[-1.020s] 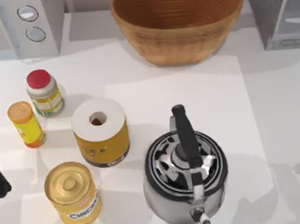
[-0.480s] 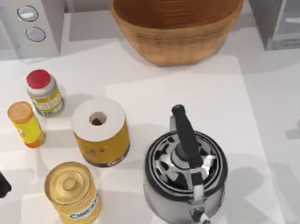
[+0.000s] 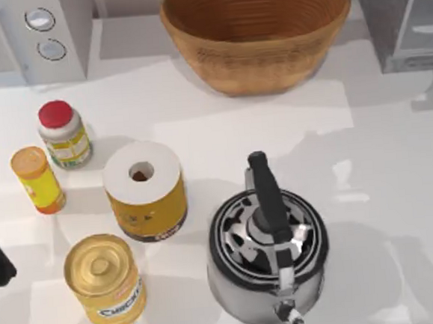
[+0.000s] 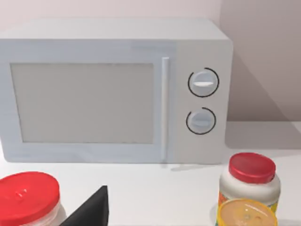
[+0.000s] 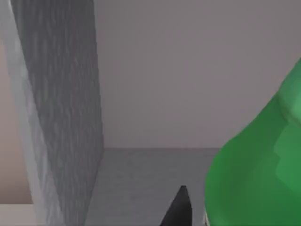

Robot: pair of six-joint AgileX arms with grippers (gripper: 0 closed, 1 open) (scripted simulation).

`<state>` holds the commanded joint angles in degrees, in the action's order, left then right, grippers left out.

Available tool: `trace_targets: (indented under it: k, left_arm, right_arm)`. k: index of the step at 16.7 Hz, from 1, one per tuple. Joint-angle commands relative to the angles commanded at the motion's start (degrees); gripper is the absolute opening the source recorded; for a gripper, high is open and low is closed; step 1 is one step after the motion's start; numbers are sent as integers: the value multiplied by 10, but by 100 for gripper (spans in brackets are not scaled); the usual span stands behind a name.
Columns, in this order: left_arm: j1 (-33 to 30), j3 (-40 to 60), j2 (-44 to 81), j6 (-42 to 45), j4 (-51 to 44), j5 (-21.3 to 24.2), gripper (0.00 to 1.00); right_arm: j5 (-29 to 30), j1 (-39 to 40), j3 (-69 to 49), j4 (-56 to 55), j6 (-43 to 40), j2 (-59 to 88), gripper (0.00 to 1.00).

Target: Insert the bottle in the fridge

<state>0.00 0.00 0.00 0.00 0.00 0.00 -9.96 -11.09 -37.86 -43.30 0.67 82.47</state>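
- Between the earlier top views and this one, nothing on the table had been shifted; only the faint shadow at the table's right side had been carried from low on that side up toward the fridge [image 3: 404, 16].
- In the right wrist view, one dark fingertip of the right gripper [image 5: 181, 209] was seen, with a green bottle [image 5: 258, 165] bulging just beside it.
- The bottle appeared to be carried by that gripper, but the grasp itself was cut off, so whether the fingers were pinched on it could not be told.
- Beyond the bottle a grey vertical panel and a flat grey floor under a plain back wall were seen, judged to be the fridge's open interior.
- The fridge lay straight ahead of the right gripper, so the right arm was judged to be the one placed for the insertion.
- The bottle's long axis could not be settled, since only part of its rounded body was framed.
- The left gripper [image 4: 91, 212] was parked at the table's left edge, with one dark finger seen in its wrist view and its state not shown.
- A light grey microwave [image 4: 115, 89] was faced by the left wrist view.
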Motion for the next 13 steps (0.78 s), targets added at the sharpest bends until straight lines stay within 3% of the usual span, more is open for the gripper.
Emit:
trace_targets:
  k: [6,13]
  left_arm:
    - [0,0,0,0,0,0,100]
    - [0,0,0,0,0,0,100]
  right_arm:
    - [-35,-38,-140,-160,2,299,1]
    - [-47,-50,-185,-211,1,384,1]
